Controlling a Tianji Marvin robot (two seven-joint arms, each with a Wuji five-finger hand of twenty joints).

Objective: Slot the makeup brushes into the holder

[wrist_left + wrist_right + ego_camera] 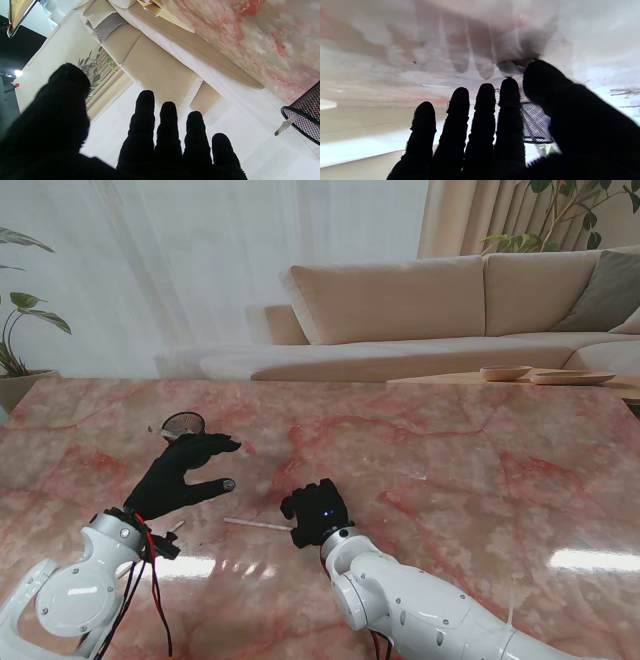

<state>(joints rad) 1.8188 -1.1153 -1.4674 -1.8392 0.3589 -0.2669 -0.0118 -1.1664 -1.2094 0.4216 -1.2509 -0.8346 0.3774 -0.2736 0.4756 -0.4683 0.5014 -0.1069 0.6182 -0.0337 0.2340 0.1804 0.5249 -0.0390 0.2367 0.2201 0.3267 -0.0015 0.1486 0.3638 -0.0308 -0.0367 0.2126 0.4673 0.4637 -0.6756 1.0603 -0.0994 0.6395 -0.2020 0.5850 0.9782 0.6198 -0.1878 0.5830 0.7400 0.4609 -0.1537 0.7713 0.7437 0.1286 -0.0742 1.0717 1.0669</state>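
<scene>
The black mesh holder [183, 423] stands at the far left of the table, partly behind my left hand [185, 470]. That hand hovers open, fingers spread and nothing in it. The left wrist view shows the holder [306, 112] with a white brush handle [285, 125] sticking out of it. A makeup brush [258, 525] with a white handle lies flat on the marble. My right hand [318, 512] is low over that brush's right end. In the right wrist view its fingers [482, 120] are stretched out, the thumb tip is at the table, and the holder [535, 122] lies beyond.
The pink marble table [470, 460] stretches wide to the right. Something small and pale [172, 530] lies beside my left wrist. A beige sofa [420, 300] stands behind the far edge, and a side table with shallow dishes [540, 375] at the far right.
</scene>
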